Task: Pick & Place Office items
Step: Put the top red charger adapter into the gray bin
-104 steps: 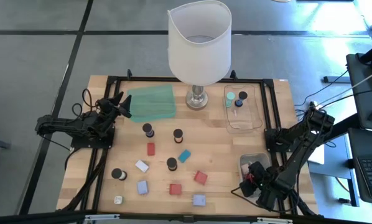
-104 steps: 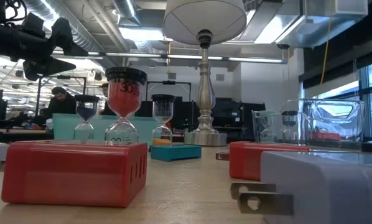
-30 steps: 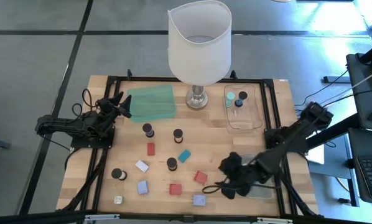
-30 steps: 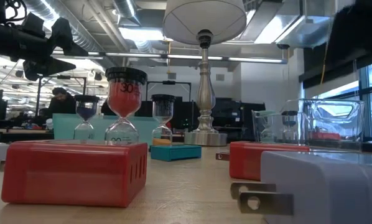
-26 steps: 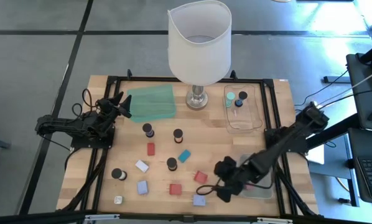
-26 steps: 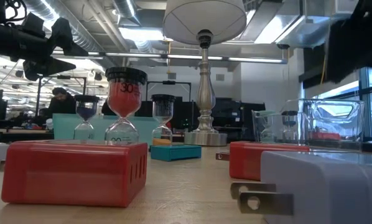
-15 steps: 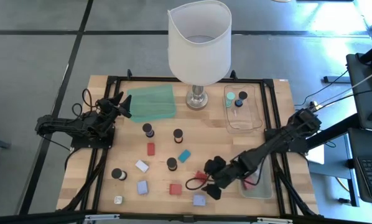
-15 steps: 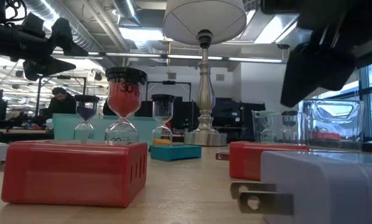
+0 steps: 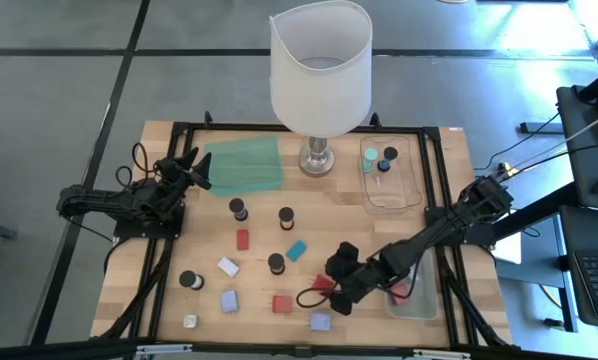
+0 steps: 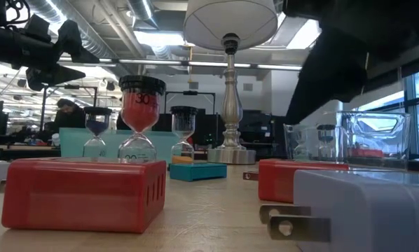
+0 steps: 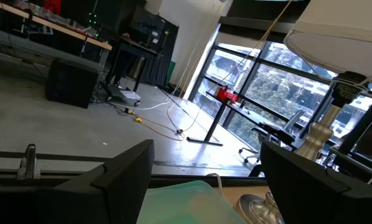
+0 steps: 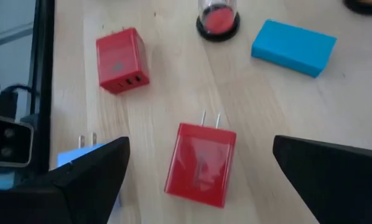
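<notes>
A red plug-in charger (image 12: 200, 163) lies flat on the wooden table, its prongs pointing away from my right gripper (image 12: 201, 186). That gripper hovers just above it, slanting down, open, one finger on each side and neither touching. In the high view the charger (image 9: 323, 284) is half hidden under the gripper (image 9: 316, 288). A second red charger (image 9: 282, 304) and a lavender block (image 9: 320, 321) lie close by. My left gripper (image 9: 194, 168) waits open at the table's far left, by the green mat (image 9: 244, 165).
Sand timers (image 9: 276, 263) and blue, white, red and lavender blocks are scattered over the table's middle. A big lamp (image 9: 320, 70) stands at the far edge. One clear tray (image 9: 389, 190) sits far right, another (image 9: 417, 300) near right under my right arm.
My right gripper has swung from beside the near-right tray toward the table's left and risen a little, ending over the red charger. Nothing on the table has moved.
</notes>
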You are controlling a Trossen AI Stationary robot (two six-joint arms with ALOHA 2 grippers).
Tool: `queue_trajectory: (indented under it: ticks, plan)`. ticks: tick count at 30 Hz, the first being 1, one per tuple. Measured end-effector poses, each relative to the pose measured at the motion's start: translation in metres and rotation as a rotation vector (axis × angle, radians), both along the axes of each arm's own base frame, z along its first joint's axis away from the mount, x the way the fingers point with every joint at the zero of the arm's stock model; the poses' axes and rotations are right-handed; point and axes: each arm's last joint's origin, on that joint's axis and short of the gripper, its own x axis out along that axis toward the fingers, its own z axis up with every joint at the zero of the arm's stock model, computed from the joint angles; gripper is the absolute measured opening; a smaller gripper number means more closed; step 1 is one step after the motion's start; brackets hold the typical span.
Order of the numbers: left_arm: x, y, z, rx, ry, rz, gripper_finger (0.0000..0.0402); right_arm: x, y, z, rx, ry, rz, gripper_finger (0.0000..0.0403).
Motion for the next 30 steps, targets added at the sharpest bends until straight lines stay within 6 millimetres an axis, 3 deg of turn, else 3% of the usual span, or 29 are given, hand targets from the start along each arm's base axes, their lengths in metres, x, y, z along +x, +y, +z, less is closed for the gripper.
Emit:
queue_trajectory:
  ticks: [20, 30]
  plan:
    - [0.000, 0.000, 0.000, 0.000, 0.000, 0.000, 0.0290, 0.012, 0.009, -0.057, -0.104, 0.053, 0.027, 0.0398]
    - [0.000, 0.000, 0.000, 0.000, 0.000, 0.000, 0.0290, 0.012, 0.009, -0.059, -0.105, 0.057, 0.043, 0.0398]
